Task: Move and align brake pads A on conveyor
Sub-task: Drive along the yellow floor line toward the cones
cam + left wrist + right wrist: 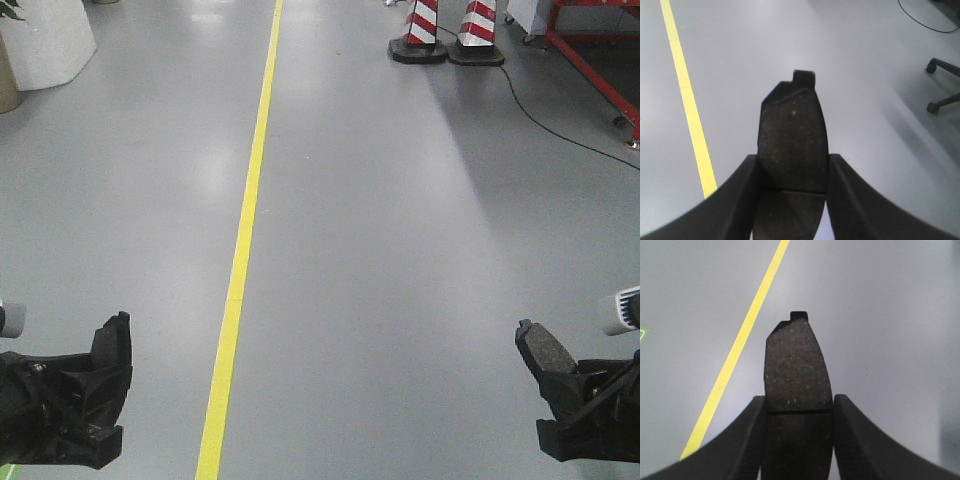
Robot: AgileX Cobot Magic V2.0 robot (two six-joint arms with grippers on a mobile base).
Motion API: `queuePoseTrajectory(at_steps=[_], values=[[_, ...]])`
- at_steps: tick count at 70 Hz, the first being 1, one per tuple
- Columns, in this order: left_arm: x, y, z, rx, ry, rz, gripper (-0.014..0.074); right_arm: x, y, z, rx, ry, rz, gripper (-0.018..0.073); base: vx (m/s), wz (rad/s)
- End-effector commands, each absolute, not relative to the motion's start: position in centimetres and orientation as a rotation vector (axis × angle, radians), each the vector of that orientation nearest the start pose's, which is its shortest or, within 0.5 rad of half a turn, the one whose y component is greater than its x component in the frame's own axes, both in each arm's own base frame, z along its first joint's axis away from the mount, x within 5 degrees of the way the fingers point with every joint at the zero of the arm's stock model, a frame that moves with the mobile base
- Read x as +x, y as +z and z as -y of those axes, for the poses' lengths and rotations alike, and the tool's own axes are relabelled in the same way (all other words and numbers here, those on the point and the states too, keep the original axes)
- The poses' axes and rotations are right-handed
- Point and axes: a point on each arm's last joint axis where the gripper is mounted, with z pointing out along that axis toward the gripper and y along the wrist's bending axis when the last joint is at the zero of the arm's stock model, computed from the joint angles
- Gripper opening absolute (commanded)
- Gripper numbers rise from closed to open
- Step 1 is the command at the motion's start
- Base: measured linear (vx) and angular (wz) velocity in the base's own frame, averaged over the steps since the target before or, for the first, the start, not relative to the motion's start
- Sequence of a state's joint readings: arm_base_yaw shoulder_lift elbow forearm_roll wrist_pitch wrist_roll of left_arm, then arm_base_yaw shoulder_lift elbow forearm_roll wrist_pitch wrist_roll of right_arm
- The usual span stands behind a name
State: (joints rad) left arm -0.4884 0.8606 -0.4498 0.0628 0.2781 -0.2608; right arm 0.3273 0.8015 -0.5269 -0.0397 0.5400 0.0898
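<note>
I read carry step: left end effector (pixel 790 200) pinching brake pad (pixel 792 145); right end effector (pixel 797 440) pinching second pad (pixel 797 370); only floor (pixel 400 250) below, conveyor unseen; next, I reach belt, lay both aligned.

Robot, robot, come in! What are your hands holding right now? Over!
Left tool shut on a flat dark grey brake pad. Right tool shut on another dark grey pad. No conveyor in view, mostly grey floor with yellow line.

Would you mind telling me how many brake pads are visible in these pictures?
2. One brake pad is clamped in the left pincer, the other brake pad in the right pincer, both held above the grey floor. Others may lie outside the views.
</note>
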Motion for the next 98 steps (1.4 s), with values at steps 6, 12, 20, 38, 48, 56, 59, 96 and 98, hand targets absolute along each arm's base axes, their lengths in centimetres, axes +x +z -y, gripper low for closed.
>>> queuePoseTrajectory(at_steps=[6, 12, 20, 38, 48, 56, 59, 96, 98], values=[[15.09, 26.99, 7.98, 0.291, -0.420, -2.050, 0.0101, 14.75, 28.33, -4.78, -0.300, 0.185, -2.173, 0.0038, 0.29, 0.00], [15.09, 26.99, 7.98, 0.291, -0.420, -2.050, 0.0101, 14.75, 28.33, -4.78, -0.300, 0.185, -2.173, 0.0038, 0.33, -0.03], [15.09, 26.99, 7.98, 0.291, -0.420, -2.050, 0.0101, 14.75, 28.33, -4.78, -0.300, 0.185, -2.173, 0.0038, 0.37, -0.03], [15.09, 26.99, 7.98, 0.291, -0.420, -2.050, 0.0101, 14.75, 28.33, -4.78, -0.300, 0.185, -2.173, 0.0038, 0.42, -0.01], [15.09, 26.99, 7.98, 0.291, -0.420, -2.050, 0.0101, 14.74, 28.32, -4.78, -0.300, 0.184, -2.175, 0.0038, 0.46, 0.00], [15.09, 26.99, 7.98, 0.291, -0.420, -2.050, 0.0101, 14.74, 28.32, -4.78, -0.300, 0.184, -2.175, 0.0038, 0.47, 0.01], [15.09, 26.99, 7.98, 0.291, -0.420, -2.050, 0.0101, 14.74, 28.32, -4.78, -0.300, 0.184, -2.175, 0.0038, 0.48, 0.02], [15.09, 26.98, 7.97, 0.291, -0.420, -2.051, 0.0101, 14.75, 28.33, -4.78, -0.300, 0.184, -2.174, 0.0038, 0.51, 0.05], [15.09, 26.98, 7.97, 0.291, -0.420, -2.051, 0.0101, 14.75, 28.33, -4.78, -0.300, 0.184, -2.174, 0.0038, 0.55, 0.04]])
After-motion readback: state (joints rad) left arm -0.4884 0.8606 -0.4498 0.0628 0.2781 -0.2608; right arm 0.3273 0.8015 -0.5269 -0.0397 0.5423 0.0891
